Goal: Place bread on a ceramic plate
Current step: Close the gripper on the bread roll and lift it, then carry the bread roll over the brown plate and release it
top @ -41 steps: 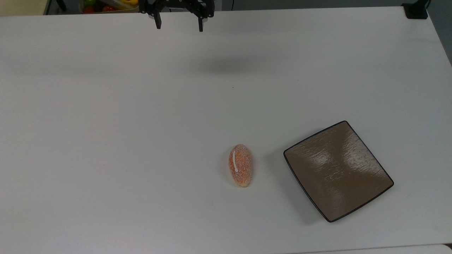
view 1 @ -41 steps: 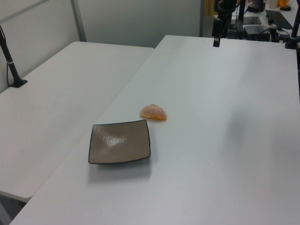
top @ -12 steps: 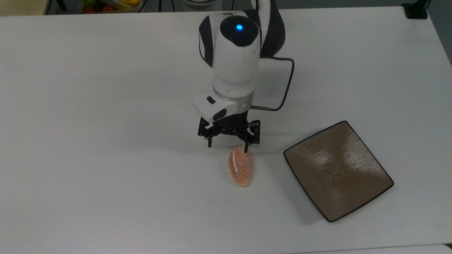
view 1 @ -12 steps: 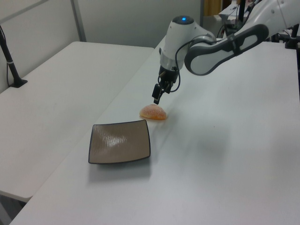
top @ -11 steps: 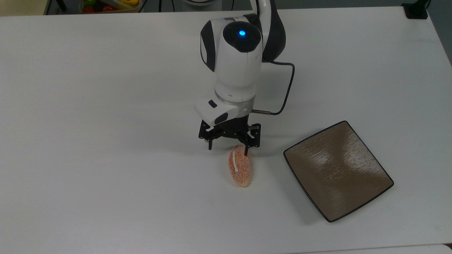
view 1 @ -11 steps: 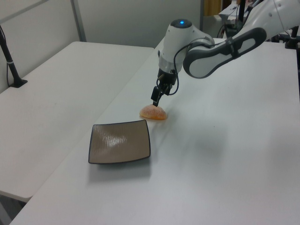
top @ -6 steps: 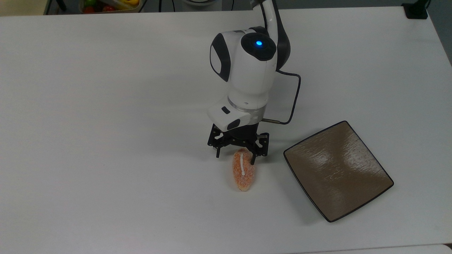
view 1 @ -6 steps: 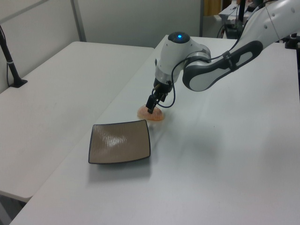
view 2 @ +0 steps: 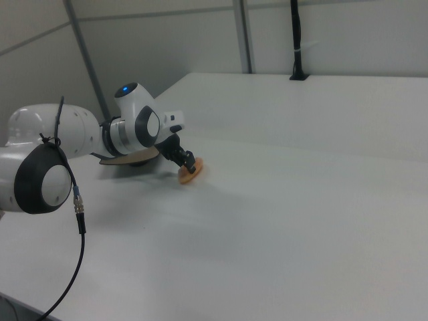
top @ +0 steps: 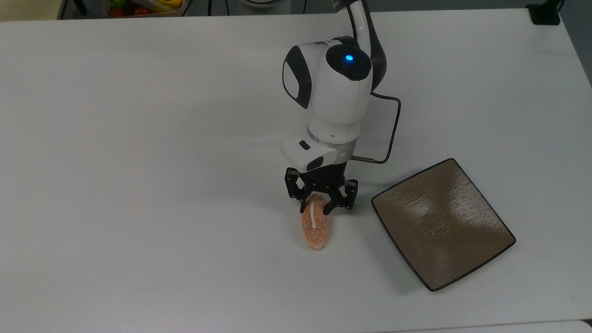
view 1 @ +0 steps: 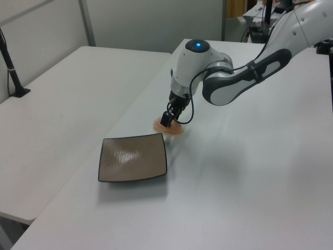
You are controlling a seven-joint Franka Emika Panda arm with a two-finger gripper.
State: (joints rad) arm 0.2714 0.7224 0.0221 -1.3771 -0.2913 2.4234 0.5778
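The gripper is seen lowered over the far end of the bread, its two black fingers closing in on the bun's sides, one on each side of the thin white stripe in the top view. The bun appears to be nearly pinched, though firm contact on both sides cannot be confirmed. In the left view the gripper is set at the bun's top, and in the right view the gripper is found against the bun's upper edge. The bread is shown lying on the white table, with its speckled orange crust facing up and its long axis running away from the fingers toward the top view's bottom. The ceramic plate, square, glossy and brown with a dark rim, is placed near the bread on the top view's right, apart from it and bare. In the left view the plate is seen in front of the bun, close to the table's edge. Above the gripper the white arm is held at a slant, with a blue light on its top and a black cable looped beside it.
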